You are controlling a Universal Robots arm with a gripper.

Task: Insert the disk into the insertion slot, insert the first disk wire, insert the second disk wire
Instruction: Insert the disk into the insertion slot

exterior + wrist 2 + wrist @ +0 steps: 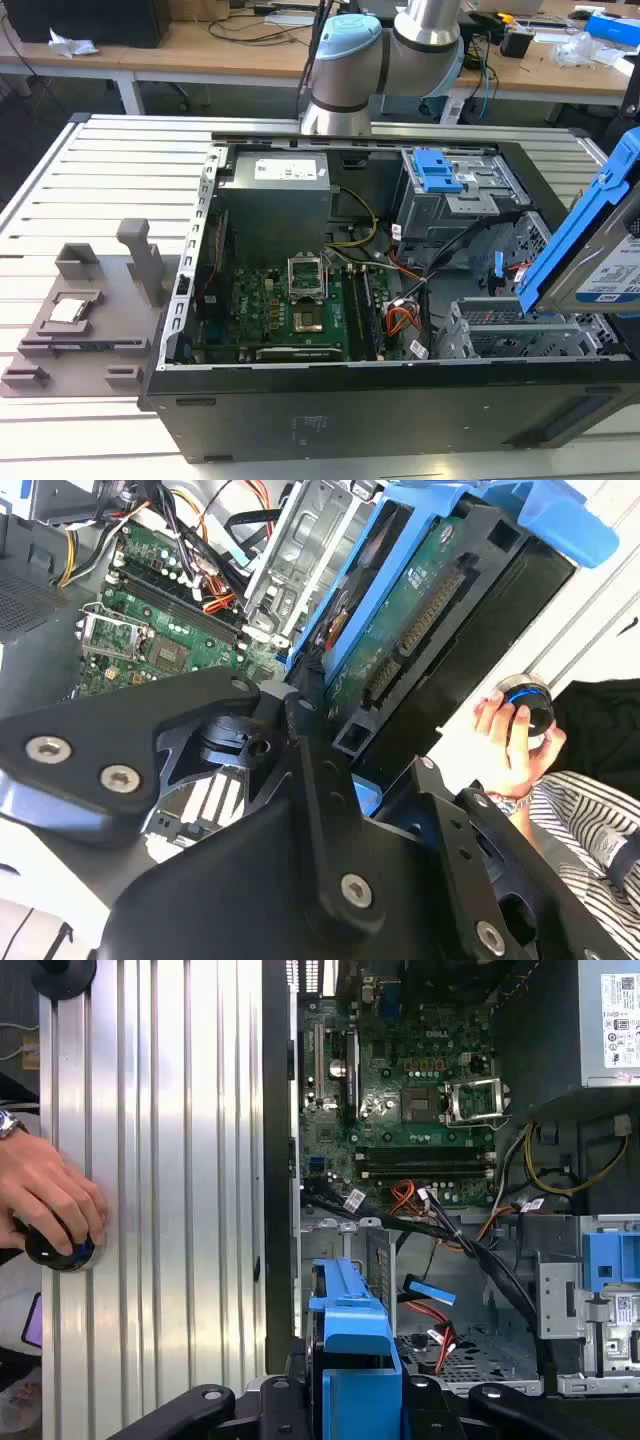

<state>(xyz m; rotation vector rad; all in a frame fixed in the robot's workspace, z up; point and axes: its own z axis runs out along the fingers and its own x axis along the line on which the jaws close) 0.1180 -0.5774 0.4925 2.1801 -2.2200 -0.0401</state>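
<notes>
1. My gripper [355,1398] is clamped on the disk [350,1328]. In the first wrist view its black fingers sit on either side of the bright blue carrier, and nothing else supports the drive.
2. In the exterior view the disk hangs aloft at the exterior view's right, over the near right part of the open computer case [300,410]. It is steeply tilted, with its long axis rising toward the exterior view's right and its labelled face turned to the near side.
3. The insertion slot [510,335], the low grey perforated cage, lies just below the disk's lower end and toward the exterior view's left of it. The disk is not in the bay. I cannot tell whether the carrier's lower corner touches the cage top. I judge the disk's long axis to be well off the level line of the bay.
4. The second disk wire [498,266] ends in a loose blue plug, just beside the disk's lower end and above the cage.
5. Farther toward the exterior view's left, the first disk wire [402,320] is a red-orange bundle lying by the motherboard's [290,315] edge, well apart from the disk.
6. At the far side stand the taller cage with the blue latch [440,175] and the power supply [280,180].
7. Outside the case, a person's hand [50,1195] rests on a black knob [58,1250] on the slatted table [170,1160].
</notes>
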